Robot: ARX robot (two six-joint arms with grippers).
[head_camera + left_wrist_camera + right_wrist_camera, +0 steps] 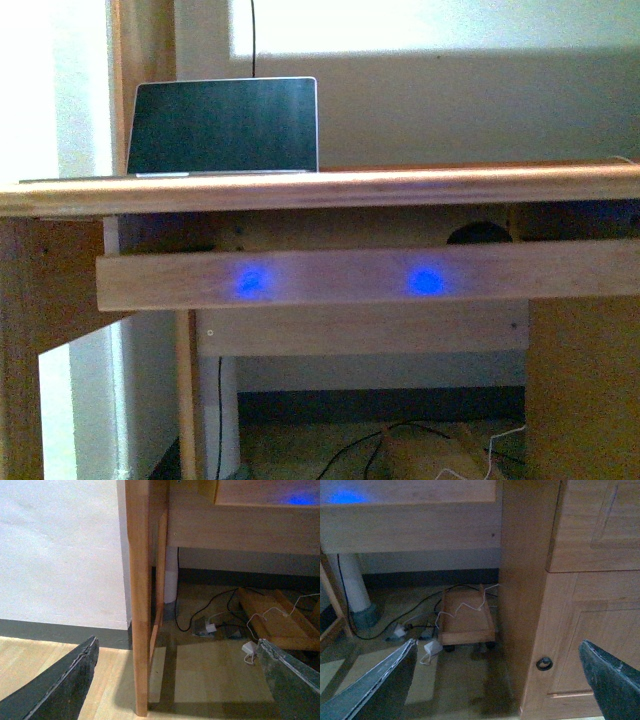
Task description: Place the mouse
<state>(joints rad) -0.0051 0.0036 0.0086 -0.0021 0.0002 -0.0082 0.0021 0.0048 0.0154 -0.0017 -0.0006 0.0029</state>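
Observation:
A small dark domed shape, apparently the mouse (478, 233), sits in the gap under the wooden desktop (400, 185), just above the front rail (340, 280). Neither arm shows in the front view. My left gripper (176, 642) is open and empty, low over the floor beside the desk's leg (140, 605). My right gripper (497, 644) is also open with nothing between its fingers, facing the underside of the desk and a cabinet door (590, 630). The mouse does not show in either wrist view.
An open laptop (225, 125) stands at the back left of the desktop. Two blue light spots lie on the rail. Under the desk are cables, a white adapter (248, 648) and a low wooden trolley (466, 620). The cabinet has a ring pull (544, 664).

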